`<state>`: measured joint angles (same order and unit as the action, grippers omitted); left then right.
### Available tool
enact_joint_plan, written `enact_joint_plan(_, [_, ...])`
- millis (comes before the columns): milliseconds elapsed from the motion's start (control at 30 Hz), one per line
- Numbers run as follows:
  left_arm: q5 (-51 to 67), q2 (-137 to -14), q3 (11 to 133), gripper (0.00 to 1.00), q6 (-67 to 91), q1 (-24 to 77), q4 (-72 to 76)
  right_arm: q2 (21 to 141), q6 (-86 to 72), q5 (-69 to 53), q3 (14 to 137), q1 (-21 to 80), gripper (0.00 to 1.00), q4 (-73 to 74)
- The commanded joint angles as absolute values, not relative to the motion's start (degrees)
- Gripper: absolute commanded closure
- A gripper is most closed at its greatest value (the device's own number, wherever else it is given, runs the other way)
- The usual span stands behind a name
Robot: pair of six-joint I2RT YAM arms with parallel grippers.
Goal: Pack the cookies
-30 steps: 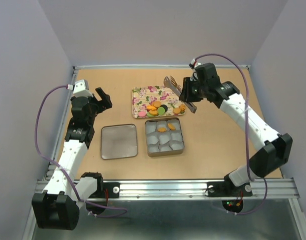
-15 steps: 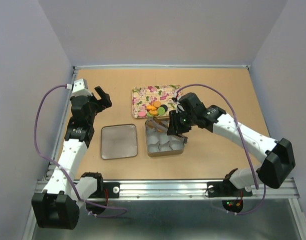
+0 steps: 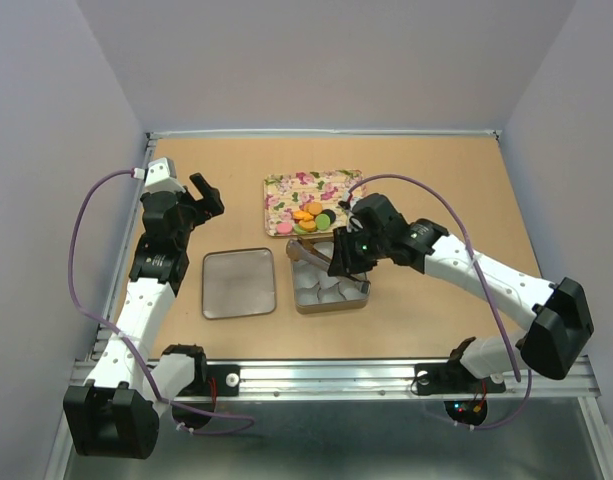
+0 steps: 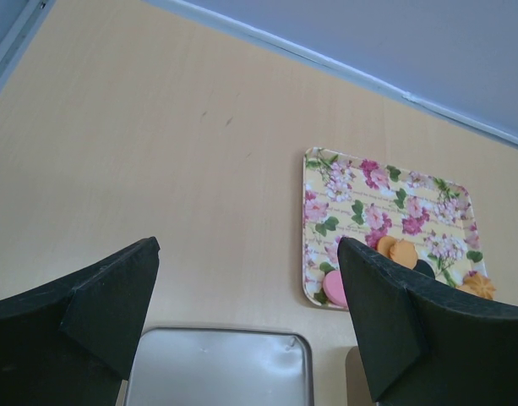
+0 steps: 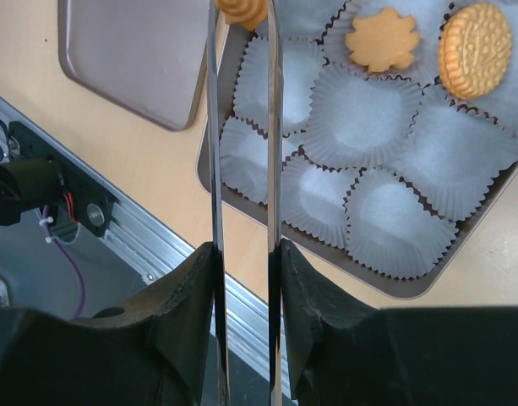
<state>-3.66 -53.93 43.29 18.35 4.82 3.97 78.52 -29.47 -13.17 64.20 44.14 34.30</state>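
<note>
My right gripper [image 3: 348, 254] is shut on metal tongs [image 3: 308, 251] and hovers over the open tin [image 3: 331, 307] of white paper cups. In the right wrist view the tongs [image 5: 213, 127] pinch an orange cookie [image 5: 243, 10] at their tip, above the tin's far-left cups. Two orange cookies [image 5: 381, 40] lie in cups of the tin [image 5: 394, 289]. More cookies [image 3: 314, 216], orange, green, pink and dark, lie on the floral tray [image 3: 286, 188]. My left gripper [image 3: 208, 197] is open and empty, left of the tray.
The tin lid [image 3: 239, 283] lies flat left of the tin, below my left gripper; it also shows in the left wrist view [image 4: 216, 372]. The tray [image 4: 385, 203] sits behind the tin. The table's metal front rail [image 3: 326, 375] runs along the near edge.
My right arm has swung from beside the tray down and left over the tin, carrying the tongs. The left arm has not moved.
</note>
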Motion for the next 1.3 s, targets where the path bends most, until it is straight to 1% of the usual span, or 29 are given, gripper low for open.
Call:
enact_joint_plan(0, [-4.2,-53.1,45.4,0.02,18.2,5.2,5.1,77.7,-30.3,-11.5,63.2,45.4,0.7,30.8])
enact_joint_plan(200, [-3.9,-53.3,45.6,0.02,18.2,5.2,5.2,76.6,-30.4,-9.7,62.1,45.4,0.7,30.8])
enact_joint_plan(333, [-3.8,-53.3,45.5,0.02,18.1,5.2,5.2,77.9,-31.6,-5.6,62.5,45.4,0.7,30.8])
enact_joint_plan(533, [-3.9,-53.0,45.4,0.02,18.1,5.2,5.2,79.7,-31.4,-5.7,63.2,45.4,0.7,30.6])
enact_joint_plan(633, [-3.9,-52.9,45.4,0.02,18.1,5.2,5.2,79.7,-31.2,-5.8,63.2,45.4,0.64,30.6])
enact_joint_plan(700, [-3.9,-52.9,45.4,0.02,18.2,5.2,5.2,79.6,-31.2,-6.0,63.1,45.4,0.59,30.6])
enact_joint_plan(733, [-3.9,-52.9,45.4,0.02,18.2,5.1,5.2,79.5,-31.4,-6.0,63.0,45.4,0.54,30.6])
enact_joint_plan(800, [-3.8,-52.9,45.4,0.02,18.2,5.2,5.2,79.5,-31.6,-6.0,62.9,45.4,0.51,30.5])
enact_joint_plan(833, [-3.8,-53.0,45.4,0.02,18.1,5.2,5.2,79.5,-31.6,-6.0,62.9,45.4,0.47,30.5])
enact_joint_plan(967, [-3.8,-52.9,45.4,0.02,18.1,5.2,5.0,79.2,-31.6,-5.7,63.1,45.4,0.44,30.4])
enact_joint_plan(1100, [-3.8,-52.8,45.4,0.02,18.2,5.2,5.1,78.3,-31.7,-5.6,64.0,45.4,0.44,30.5])
enact_joint_plan(1267, [-3.8,-52.9,45.4,0.02,18.1,5.2,5.1,76.0,-31.8,-4.7,68.3,45.4,0.44,31.1])
